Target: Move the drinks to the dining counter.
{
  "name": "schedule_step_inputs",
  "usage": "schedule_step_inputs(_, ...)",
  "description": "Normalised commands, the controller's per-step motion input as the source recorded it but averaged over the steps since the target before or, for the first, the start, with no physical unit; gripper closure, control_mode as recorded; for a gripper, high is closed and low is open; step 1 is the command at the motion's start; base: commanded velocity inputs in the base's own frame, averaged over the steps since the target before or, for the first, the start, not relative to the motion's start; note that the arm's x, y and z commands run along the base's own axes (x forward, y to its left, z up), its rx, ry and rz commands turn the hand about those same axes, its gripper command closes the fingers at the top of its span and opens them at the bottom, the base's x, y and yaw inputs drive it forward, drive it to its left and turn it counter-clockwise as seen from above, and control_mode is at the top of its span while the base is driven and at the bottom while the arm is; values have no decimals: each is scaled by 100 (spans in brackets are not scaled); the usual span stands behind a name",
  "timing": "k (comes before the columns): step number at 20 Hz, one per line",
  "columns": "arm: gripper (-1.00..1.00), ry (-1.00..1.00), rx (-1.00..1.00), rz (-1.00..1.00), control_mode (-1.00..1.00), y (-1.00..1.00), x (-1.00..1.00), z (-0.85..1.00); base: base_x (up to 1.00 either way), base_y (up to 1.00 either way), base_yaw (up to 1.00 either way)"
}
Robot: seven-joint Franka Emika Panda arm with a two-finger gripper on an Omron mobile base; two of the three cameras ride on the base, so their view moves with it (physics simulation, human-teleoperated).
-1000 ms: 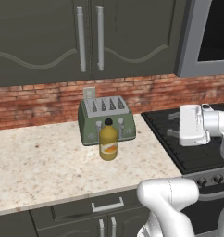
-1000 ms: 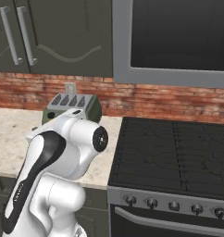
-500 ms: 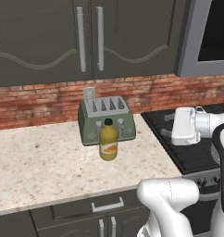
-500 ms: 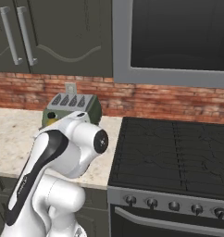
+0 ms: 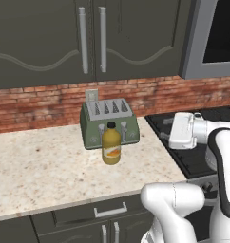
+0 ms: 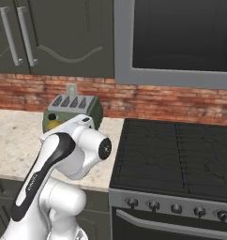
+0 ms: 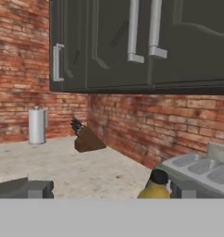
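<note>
The juice bottle (image 5: 111, 144) stands upright on the wall counter (image 5: 36, 166), just in front of the green toaster (image 5: 109, 122) and toward the right end of the counter, not far from the edge where the black stove (image 5: 193, 142) begins. It has a yellow-orange body and a black cap, and its long axis is vertical. The gripper (image 7: 104, 190) is open, with its 2 dark finger tips far apart at the bottom of the hand view, and nothing is between them. In the left base view the white hand (image 5: 182, 131) hangs above the stove, to the right of the bottle and a little higher than its cap, well apart from it. In the hand view the bottle's cap and shoulder (image 7: 155, 185) show low and to the right of the middle, close to the right finger tip, so I judge that the gripper looks along the counter and passes a little beside the bottle, not straight at it. The coming move depends on this: the hand must travel left, toward the toaster end of the counter, and come lower, until the bottle's body lies between the fingers. Since the bottle is upright, a grip from the side across its body seems suitable. How near the toaster is behind the bottle is hard to judge; probably there is little room there for a finger.
</note>
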Motion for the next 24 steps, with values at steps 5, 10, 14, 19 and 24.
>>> schedule_step_inputs(5,-100,-8,7,-5,-100,46,19,-42,0,0,0)
schedule_step_inputs(10,-100,0,7,0,-100,31,10,-17,0,0,0)
schedule_step_inputs(14,-100,2,13,0,-100,37,23,-29,0,0,0)
schedule_step_inputs(19,-100,4,18,0,-100,23,11,-24,0,0,0)
schedule_step_inputs(24,-100,0,10,0,-100,23,13,-23,0,0,0)
